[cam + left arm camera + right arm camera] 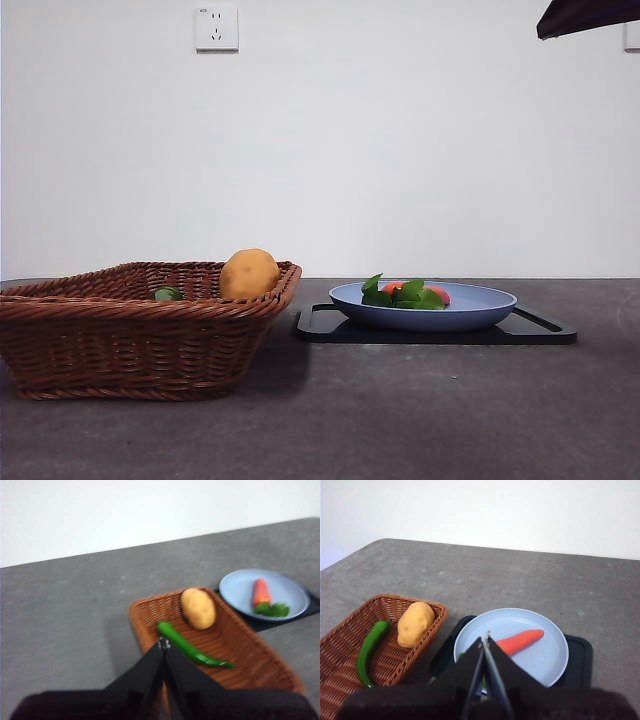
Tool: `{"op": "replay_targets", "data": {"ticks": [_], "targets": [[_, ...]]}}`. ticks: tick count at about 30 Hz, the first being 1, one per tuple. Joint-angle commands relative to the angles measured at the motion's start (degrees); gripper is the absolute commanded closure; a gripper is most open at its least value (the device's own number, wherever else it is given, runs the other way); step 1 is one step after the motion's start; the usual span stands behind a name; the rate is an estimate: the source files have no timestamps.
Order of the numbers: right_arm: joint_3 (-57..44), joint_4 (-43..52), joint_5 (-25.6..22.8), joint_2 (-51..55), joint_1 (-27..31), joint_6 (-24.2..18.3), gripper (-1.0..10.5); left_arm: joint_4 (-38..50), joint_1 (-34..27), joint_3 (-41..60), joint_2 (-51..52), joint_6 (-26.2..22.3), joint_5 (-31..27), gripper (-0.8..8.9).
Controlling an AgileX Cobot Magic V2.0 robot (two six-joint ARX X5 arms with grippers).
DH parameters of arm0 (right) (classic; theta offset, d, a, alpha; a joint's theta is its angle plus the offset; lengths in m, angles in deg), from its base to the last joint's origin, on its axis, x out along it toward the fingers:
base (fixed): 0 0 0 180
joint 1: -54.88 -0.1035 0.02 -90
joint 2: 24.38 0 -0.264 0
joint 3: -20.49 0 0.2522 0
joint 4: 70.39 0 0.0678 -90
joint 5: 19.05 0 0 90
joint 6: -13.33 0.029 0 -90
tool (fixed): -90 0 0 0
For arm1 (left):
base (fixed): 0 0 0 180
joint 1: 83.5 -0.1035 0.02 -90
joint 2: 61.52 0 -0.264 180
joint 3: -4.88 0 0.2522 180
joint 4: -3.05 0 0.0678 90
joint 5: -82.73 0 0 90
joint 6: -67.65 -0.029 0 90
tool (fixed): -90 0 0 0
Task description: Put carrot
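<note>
The carrot (412, 293) lies in a blue plate (480, 305) on a black tray, its green leaves toward the basket. In the right wrist view the orange carrot (520, 641) lies across the plate (547, 655), and my right gripper (485, 639) hangs shut above the plate's near rim, holding nothing. The left wrist view shows the carrot (262, 593) on the plate (235, 587) off to the side, while my left gripper (163, 643) is shut above the wicker basket (150, 611), also holding nothing. One arm shows only as a dark tip (585, 15) at a top corner.
A brown wicker basket (120, 340) stands left of the tray and holds a yellow-orange potato (249, 273) and a long green pepper (190, 649). The black tray (540, 328) sits under the plate. A white wall runs behind the grey table.
</note>
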State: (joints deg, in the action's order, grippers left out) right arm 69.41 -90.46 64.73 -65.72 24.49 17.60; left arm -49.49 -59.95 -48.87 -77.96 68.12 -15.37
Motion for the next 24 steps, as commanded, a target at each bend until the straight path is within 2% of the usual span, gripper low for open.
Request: {"op": "replay_targets", "data": {"ticks": [1,4,9,13,17,24], "targets": [[0.48,0.7,-0.28,-0.22,-0.39,0.61,9.4,-0.24,-2.8,0.22,3.39,-4.31,-2.82,8.05],[0.48,0.7,-0.33,-0.22,-0.37,0.61,9.4,1.68,-8.52,2.91,7.08,-4.81,-4.02,8.05],[0.48,0.7,-0.2,-0.22,-0.39,0.61,9.4,12.57,-17.07,12.5,12.13,-5.03,-3.63,8.05],[0.48,0.7,-0.35,-0.22,-0.37,0.61,9.4,20.85,-22.05,21.31,15.1,-4.11,1.31,8.05],[0.48,0.7,-0.24,-0.22,-0.39,0.61,9.4,25.33,-24.06,27.47,15.17,-3.52,3.74,8.05],[0.48,0.7,-0.22,-0.22,-0.37,0.61,9.4,25.97,-24.39,33.16,15.34,-3.48,3.65,8.05]]}}
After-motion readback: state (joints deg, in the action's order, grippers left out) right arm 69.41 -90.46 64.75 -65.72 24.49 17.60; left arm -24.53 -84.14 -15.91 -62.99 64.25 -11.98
